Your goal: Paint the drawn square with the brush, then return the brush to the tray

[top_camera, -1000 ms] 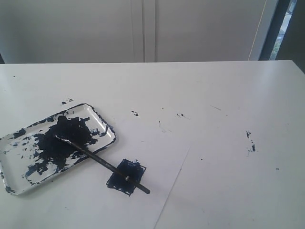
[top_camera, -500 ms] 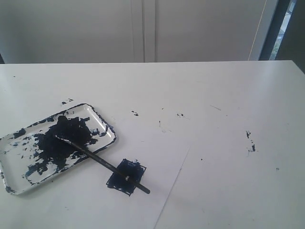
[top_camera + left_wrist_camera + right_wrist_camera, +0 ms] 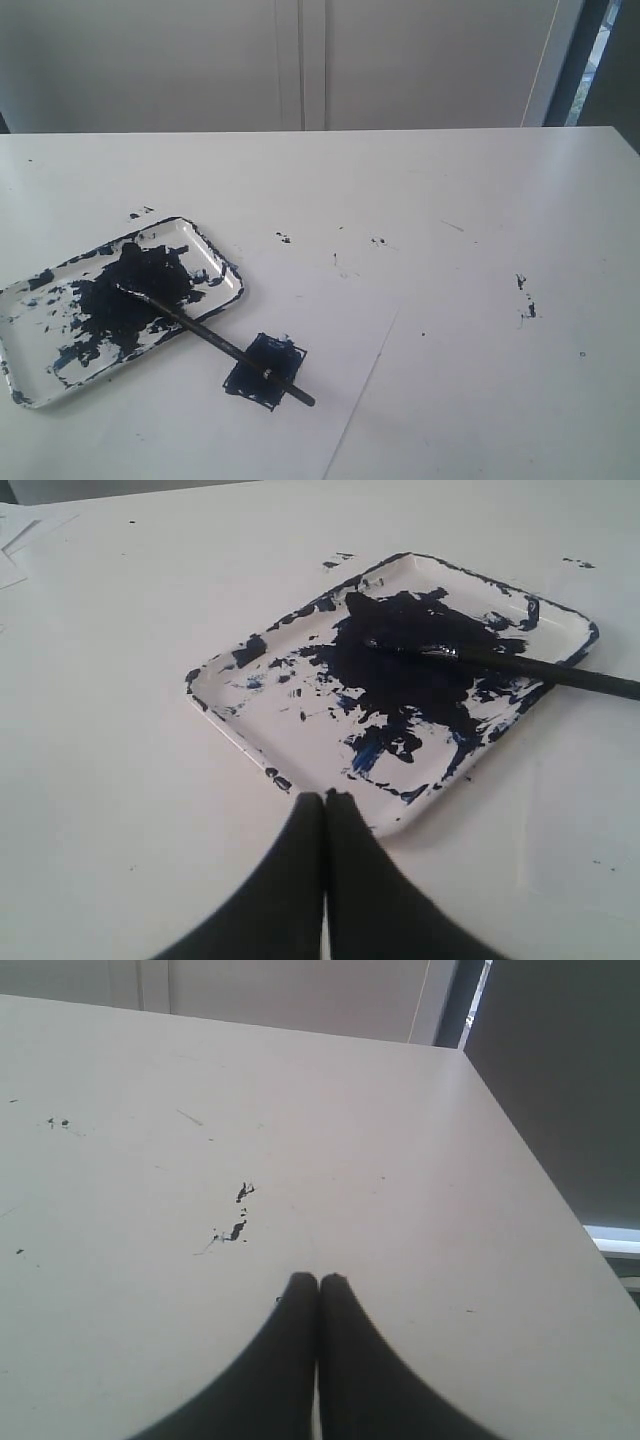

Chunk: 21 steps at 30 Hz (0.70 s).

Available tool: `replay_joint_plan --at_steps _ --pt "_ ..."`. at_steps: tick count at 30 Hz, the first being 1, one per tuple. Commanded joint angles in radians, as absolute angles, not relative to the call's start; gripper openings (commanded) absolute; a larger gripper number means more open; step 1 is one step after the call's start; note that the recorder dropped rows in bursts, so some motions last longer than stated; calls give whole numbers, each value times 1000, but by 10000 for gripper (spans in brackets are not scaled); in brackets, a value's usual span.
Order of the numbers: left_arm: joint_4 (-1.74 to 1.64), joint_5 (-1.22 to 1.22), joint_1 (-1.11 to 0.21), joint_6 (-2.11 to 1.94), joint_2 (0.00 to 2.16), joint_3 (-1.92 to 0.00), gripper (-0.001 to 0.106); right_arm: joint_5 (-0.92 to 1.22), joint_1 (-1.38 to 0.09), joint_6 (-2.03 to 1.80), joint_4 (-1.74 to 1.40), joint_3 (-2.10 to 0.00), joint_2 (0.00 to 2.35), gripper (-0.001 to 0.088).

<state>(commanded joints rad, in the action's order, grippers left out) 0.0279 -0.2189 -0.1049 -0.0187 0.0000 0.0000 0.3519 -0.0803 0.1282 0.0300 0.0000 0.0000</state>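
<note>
On the bench, L side: the tray (image 3: 205, 258) (image 3: 245, 705), white w/ raised rim, blotched dark blue-black; big paint blob (image 3: 135, 290) (image 3: 400, 680) in its middle.
Brush: the brush (image 3: 215, 341) (image 3: 520, 665) lies slantwise. Bristle end sits in the blob, silver band just past it, and the handle runs out over the tray rim onto the paper sheet (image 3: 340, 330).
Brush tail end: rests across the drawn square (image 3: 275, 352), touching it.
Square: filled dark, paint ragged at the edges; it sits on the paper just beside the tray, not touching the rim.
Left hand (image 3: 322, 798): fingers pressed together, nothing between them. Tips sit well above the bench, overlapping the tray's near rim in the wrist view.
Brush vs left hand: apart. The brush lies across the far half of the tray from the tips, no contact.
Right hand (image 3: 318, 1280): clenched, empty, above bare bench near the corner.
Near right hand: a few dark paint specks (image 3: 238, 1215) (image 3: 525, 295) on the bench; no brush, tray or square in its wrist view.
Exterior view: neither hand shows in it, so brush-to-right-hand spacing can't be judged beyond well apart.
</note>
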Motion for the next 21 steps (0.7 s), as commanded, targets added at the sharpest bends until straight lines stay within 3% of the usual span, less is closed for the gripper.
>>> replay_joint_plan --at_steps 21 --pt "28 -230 -105 -19 0 0 0 352 -80 128 30 0 0 0"
